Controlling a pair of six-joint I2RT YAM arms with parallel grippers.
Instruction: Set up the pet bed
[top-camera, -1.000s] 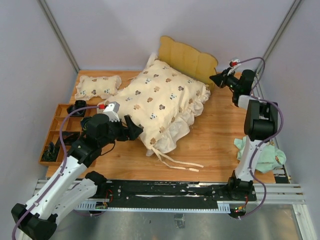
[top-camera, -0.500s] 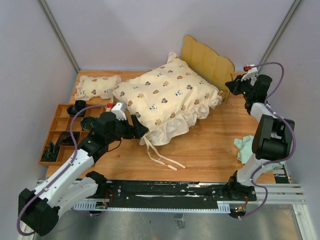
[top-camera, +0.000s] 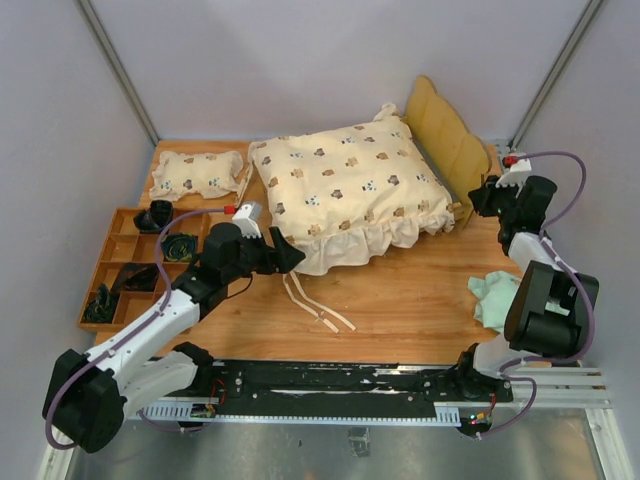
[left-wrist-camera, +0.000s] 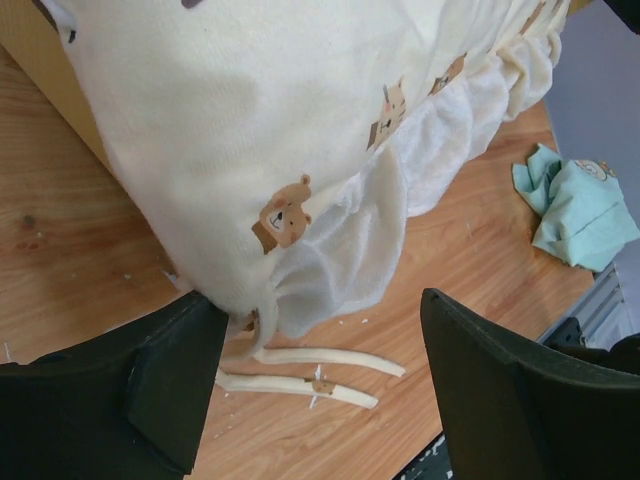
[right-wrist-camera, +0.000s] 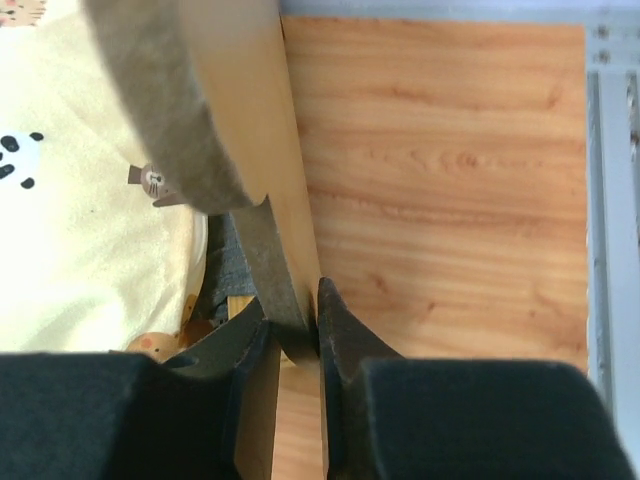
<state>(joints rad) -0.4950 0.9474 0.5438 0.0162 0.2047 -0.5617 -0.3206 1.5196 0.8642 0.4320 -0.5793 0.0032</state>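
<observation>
While the right gripper (right-wrist-camera: 290, 335) is clamped on the headboard edge of the pet bed (top-camera: 447, 140), the left gripper (left-wrist-camera: 320, 320) is held wide and empty, quilt (left-wrist-camera: 250, 120) corner just ahead. Frame positioning judged in hand; a square set-down is needed next.

pet bed (top-camera: 447, 140) mostly hidden under quilt (top-camera: 350, 185) — base unseen; tray (top-camera: 128, 240) contents too small, indistinct
</observation>
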